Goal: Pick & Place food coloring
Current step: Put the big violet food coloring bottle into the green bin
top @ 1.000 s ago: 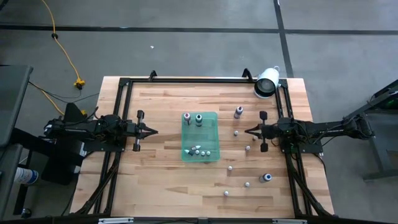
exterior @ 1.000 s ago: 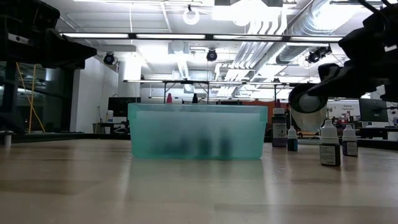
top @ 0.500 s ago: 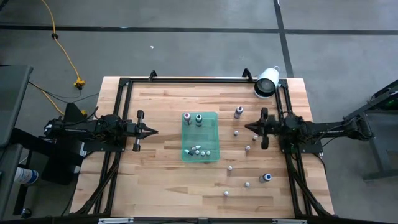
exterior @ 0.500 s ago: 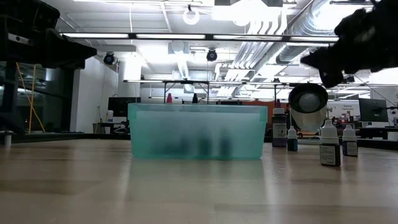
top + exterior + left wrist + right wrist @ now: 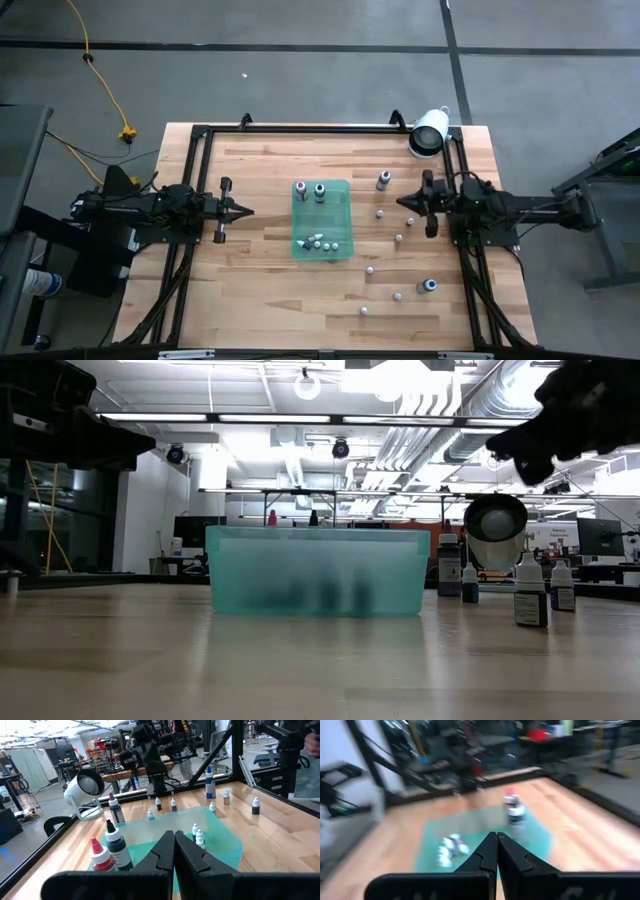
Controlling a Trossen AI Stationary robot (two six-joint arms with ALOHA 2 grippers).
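Note:
The translucent green tray (image 5: pixel 335 222) lies mid-table. It holds two larger food coloring bottles (image 5: pixel 320 190) at its far end and several tiny whitish ones (image 5: pixel 318 242) at its near end. Several more bottles (image 5: pixel 383 180) stand loose on the wood to the tray's right, down to the near right (image 5: pixel 428 286); they also show in the low view (image 5: pixel 530 595). My right gripper (image 5: pixel 400 205) is shut and empty, raised above the table between the loose bottles, pointing at the tray (image 5: pixel 535 837). My left gripper (image 5: pixel 247 210) is shut and empty, left of the tray (image 5: pixel 220 835).
A large white cylinder (image 5: pixel 428 132) lies on its side at the far right corner, also seen in the low view (image 5: pixel 495 518). A black frame (image 5: pixel 300 128) runs along the table's far and side edges. Bare wood lies left of the tray and along the near edge.
My right gripper has risen higher above the table, staying shut. No bottle has moved.

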